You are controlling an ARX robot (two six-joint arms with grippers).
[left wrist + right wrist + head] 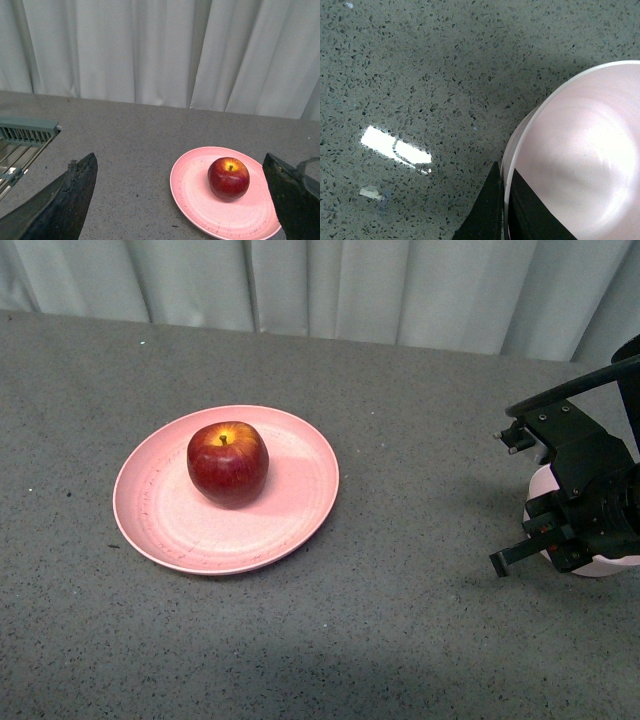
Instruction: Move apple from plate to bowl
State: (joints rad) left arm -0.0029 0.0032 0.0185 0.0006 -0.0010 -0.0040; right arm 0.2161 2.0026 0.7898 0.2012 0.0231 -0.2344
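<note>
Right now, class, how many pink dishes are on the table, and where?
2. The plate, under the apple, left of centre; the bowl far right, its rim clamped by the right gripper.

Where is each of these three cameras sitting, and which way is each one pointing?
Front: on the robot's body, looking down at the table; apple on plate, right arm at the bowl.
Left wrist: mounted there, facing the curtain between the fingers of the open left gripper.
Right wrist: mounted there, looking down at the right gripper pinching the bowl's rim.
Front and left wrist both show apple and plate.
</note>
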